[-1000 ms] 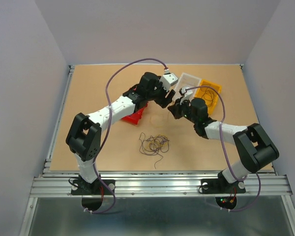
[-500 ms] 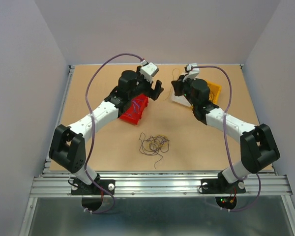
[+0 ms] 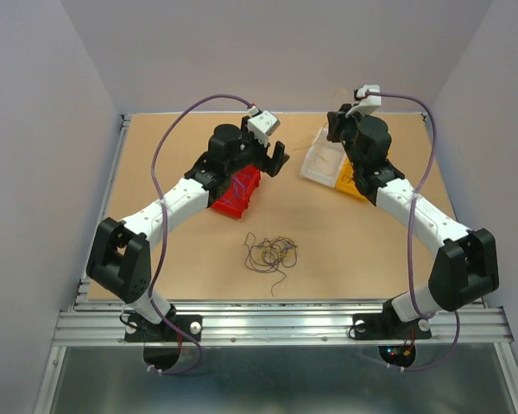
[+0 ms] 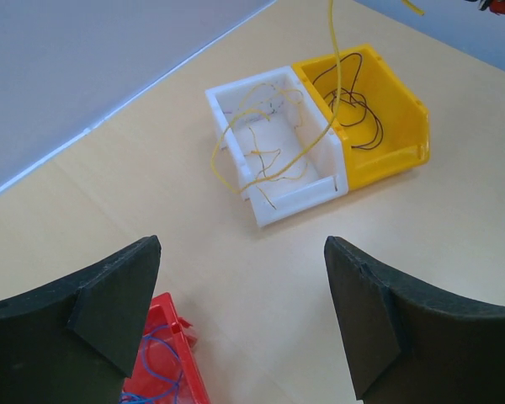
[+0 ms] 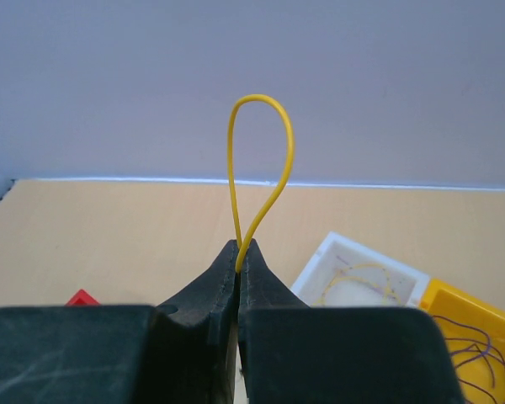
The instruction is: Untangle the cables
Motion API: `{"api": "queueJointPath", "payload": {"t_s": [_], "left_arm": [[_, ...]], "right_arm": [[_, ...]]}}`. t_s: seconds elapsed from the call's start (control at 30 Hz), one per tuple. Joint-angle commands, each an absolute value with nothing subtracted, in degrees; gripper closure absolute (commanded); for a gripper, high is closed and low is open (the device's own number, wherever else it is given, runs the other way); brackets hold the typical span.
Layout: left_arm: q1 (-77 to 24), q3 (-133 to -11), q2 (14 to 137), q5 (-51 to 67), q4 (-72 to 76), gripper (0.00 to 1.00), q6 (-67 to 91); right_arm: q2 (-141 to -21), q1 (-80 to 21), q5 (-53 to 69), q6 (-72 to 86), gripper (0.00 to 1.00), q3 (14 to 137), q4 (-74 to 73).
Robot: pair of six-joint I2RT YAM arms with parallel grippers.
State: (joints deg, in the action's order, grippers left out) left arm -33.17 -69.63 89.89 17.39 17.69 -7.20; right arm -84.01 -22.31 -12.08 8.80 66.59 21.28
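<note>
Listing containers first, we count three open bins on the far half of the table (image 3: 198, 259)

Item 1: red bin (image 3: 235, 194), just beneath the left arm's wrist. It holds thin blue wires (image 4: 156, 370). Only one corner of this bin shows in the left wrist view.

Item 2: white bin (image 4: 299, 200), to the right of the red one and apart from it. It holds yellow wires (image 4: 273, 164) in loose bends, with the hanging end of the right gripper's wire looping over the bin's left wall.

Item 3: yellow bin (image 4: 387, 167), side by side with the white bin and touching it. It holds dark wires (image 4: 362, 114) in slack coils.

Item 4: the cables (image 3: 272, 252), a scribbly clump of purple, tan and dark strands. It lies on the bare table near the middle, well apart from all three bins and from both grippers.

Item 5: left gripper (image 4: 242, 252), raised over the table between the red bin and the white bin. Its jaws are spread wide with nothing between them.

Item 6: right gripper (image 5: 238, 252), lifted high near the white and yellow bins. Its jaws are pressed together on a single yellow wire (image 5: 261, 151), which rises from the tips in a narrow loop.

Item 7: yellow strand (image 4: 335, 50), hanging from the upper edge of the left wrist view down toward the left wall of the white bin. We cannot tell whether its lower end touches what lies inside
</note>
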Motion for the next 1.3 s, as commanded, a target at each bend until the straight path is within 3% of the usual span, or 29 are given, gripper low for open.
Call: {"api": "queueJointPath", "payload": {"t_s": [0.0, 0.2, 0.8, 1.07, 1.27], "left_arm": [[-33.3, -69.6, 89.7, 18.2, 20.7, 0.10, -6.9], [-33.3, -69.9, 90.4, 18.1, 20.5, 0.10, -6.9], [-33.4, -71.7, 92.9, 19.8, 18.5, 0.10, -7.0], [-33.4, -72.3, 93.4, 20.6, 17.7, 0.10, -7.0], [-33.4, -72.4, 93.5, 21.2, 17.3, 0.10, -7.0]], "right_arm": [[-84.5, -19.3, -13.9, 8.8, 0.99, 68.7, 20.1], [-87.2, -14.4, -9.5, 11.7, 0.99, 67.6, 20.1], [-107.0, -13.7, -7.2, 11.6, 0.99, 75.9, 14.6], [-119.4, -16.5, -15.8, 15.5, 0.99, 92.4, -2.0], [-123.7, -16.8, -18.9, 18.9, 0.99, 96.1, -11.5]]}}
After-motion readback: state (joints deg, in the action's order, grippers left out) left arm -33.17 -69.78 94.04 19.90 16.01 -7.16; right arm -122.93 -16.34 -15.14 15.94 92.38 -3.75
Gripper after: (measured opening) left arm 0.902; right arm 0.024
